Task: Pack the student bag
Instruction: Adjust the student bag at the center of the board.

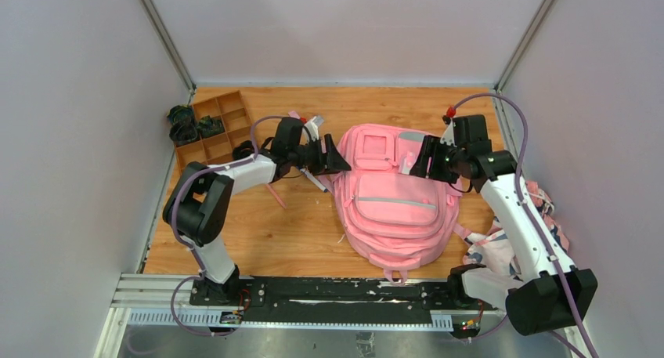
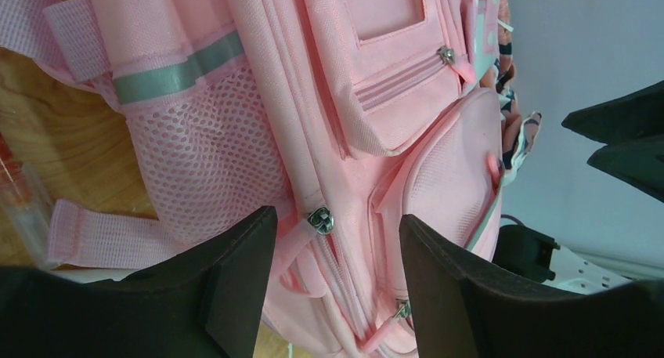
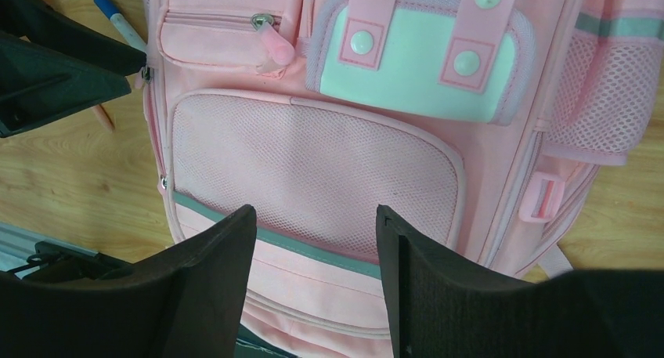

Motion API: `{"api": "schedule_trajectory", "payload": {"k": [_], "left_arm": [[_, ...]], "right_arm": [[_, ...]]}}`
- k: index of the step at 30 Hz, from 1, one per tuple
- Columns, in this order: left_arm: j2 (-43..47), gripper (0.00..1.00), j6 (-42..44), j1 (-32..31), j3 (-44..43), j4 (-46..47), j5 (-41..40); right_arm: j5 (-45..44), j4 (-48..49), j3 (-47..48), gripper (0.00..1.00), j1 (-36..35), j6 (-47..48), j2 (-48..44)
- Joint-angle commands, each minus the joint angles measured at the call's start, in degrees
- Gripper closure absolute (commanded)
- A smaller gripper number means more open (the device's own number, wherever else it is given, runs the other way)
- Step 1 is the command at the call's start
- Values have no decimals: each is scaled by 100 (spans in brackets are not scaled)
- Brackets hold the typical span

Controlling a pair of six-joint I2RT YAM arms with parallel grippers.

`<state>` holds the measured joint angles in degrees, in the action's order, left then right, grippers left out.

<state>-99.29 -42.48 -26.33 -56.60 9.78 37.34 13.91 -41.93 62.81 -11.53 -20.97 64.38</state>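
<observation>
Table (image 1: 274, 240): light wood, grain visible.

Tray (image 1: 227, 131): wooden, divided into compartments, far left corner, well left of left gripper (image 1: 338, 156). Dark green-black items (image 1: 188, 124) in and beside its leftmost compartments; kind unclear.

Pen (image 1: 315, 180): white body, blue cap, lying on table just below and behind left gripper.

Pencil (image 1: 276, 194): pink, on table left of pen, near it, angled.

Cloth (image 1: 495, 252): pink-white-navy pattern, crumpled heap on table's right edge, well apart from right gripper (image 1: 417, 160), on its near right side.
</observation>
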Motion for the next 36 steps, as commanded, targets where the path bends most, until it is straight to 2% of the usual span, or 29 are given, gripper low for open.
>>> {"api": "schedule_trajectory", "payload": {"k": [1, 7, 13, 16, 18, 28, 33, 35, 36], "left_arm": [[124, 38, -113, 14, 105, 406, 229], [184, 63, -56, 22, 152, 406, 174], [202, 74, 83, 22, 303, 402, 246], [305, 74, 136, 15, 401, 402, 268], [418, 70, 184, 18, 494, 402, 224], [639, 63, 530, 21, 674, 148, 127], [774, 63, 812, 20, 619, -327, -146], [884, 63, 964, 20, 606, -597, -354], [955, 63, 1023, 17, 606, -717, -460]], "right_arm": [[125, -122, -123, 39, -91, 65, -5], [88, -139, -230, 39, -95, 76, -13], [165, -139, -244, 38, -127, 91, -10], [138, -227, -152, 38, -266, 112, 59], [-27, -285, -18, 37, -570, 83, 102], [-1073, -194, 805, 39, -3243, -1, 892], [-1135, 45, 968, 43, -3844, -273, 1436], [-1478, 67, 1018, 46, -3984, -530, 1662], [-1647, 37, 1072, 50, -3996, -683, 1812]]}}
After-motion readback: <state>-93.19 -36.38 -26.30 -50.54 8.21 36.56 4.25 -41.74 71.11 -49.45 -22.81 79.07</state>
